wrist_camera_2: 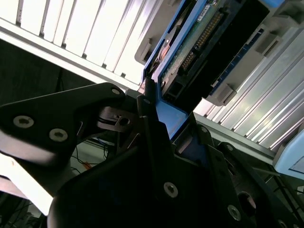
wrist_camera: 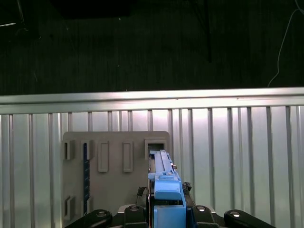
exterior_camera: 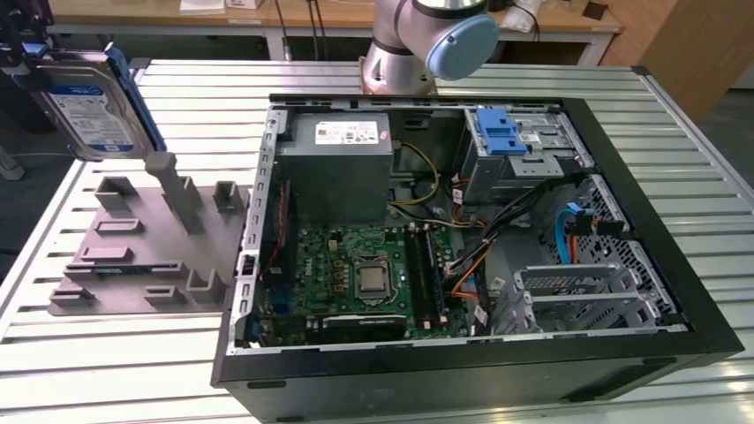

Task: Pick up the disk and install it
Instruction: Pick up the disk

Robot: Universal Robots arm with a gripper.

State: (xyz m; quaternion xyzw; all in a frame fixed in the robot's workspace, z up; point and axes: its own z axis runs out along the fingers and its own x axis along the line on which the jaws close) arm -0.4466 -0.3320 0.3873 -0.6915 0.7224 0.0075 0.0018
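The disk (exterior_camera: pixel 94 106), silver-grey with a blue-and-white label and blue rails, hangs upright in the air at the exterior view's far upper left. It is above and behind the grey holder fixture (exterior_camera: pixel 147 238). My gripper (exterior_camera: pixel 33 62) is shut on its upper end. In the second wrist view the black fingers (wrist_camera_2: pixel 147 118) clamp the blue rail of the disk (wrist_camera_2: pixel 204 47). In the first wrist view the disk (wrist_camera: pixel 164 183) shows edge-on, rising from the gripper (wrist_camera: pixel 164 213), with the fixture (wrist_camera: pixel 114 166) and its open slots below on the slatted table.
An open computer case (exterior_camera: pixel 659 203) lies on the slatted metal table (exterior_camera: pixel 141 353), to the exterior view's right of the fixture. Inside are a motherboard (exterior_camera: pixel 353 278), a grey power supply (exterior_camera: pixel 342 163) and a drive bay with a blue latch (exterior_camera: pixel 501 132). The arm's base (exterior_camera: pixel 407 53) stands behind the case.
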